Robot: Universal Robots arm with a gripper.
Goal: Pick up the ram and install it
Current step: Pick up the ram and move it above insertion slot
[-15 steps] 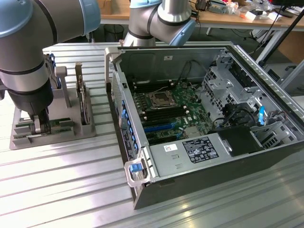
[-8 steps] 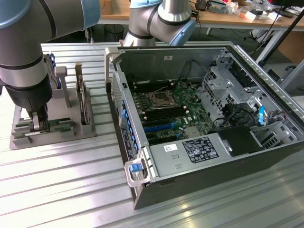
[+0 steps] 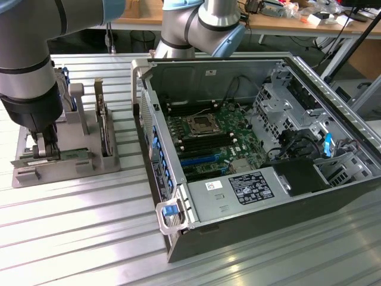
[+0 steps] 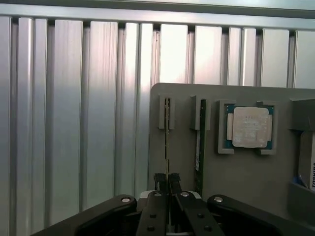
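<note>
**A:** Where's the ram (image 4: pixel 167 142) right now?

**B:** It is held on its thin edge just above its slot on the grey tray (image 4: pixel 246 191). The gripper (image 4: pixel 167 179) is directly over it, so there's no gap left to cross. The jaws are drawn almost together with the stick's upper edge pinched between them. I'd call that a grip, and the stick looks lifted out of the slot.

**A:** Which way does its long side run?

**B:** In line with the slit between the jaws, so they press on its two flat faces. Reading the exterior view as a clock face, I judge it to run roughly nine to three, but the arm (image 3: pixel 27 77) hides much of it there.

**A:** And where does it have to end up?

**B:** In the open computer case (image 3: pixel 262 235), which lies at about three o'clock from the tray in that view. The green circuit board (image 3: pixel 220 134) lies flat on its floor.

**A:** Give me the counts.

**B:** Two memory sticks: the gripped one, and a second stick (image 4: pixel 201 142) just beside it and parallel to it. One processor (image 4: pixel 248 127) sits past that, and one hard drive (image 4: pixel 306 169) at the tray's far end. There is one tray, one case and one arm.
</note>
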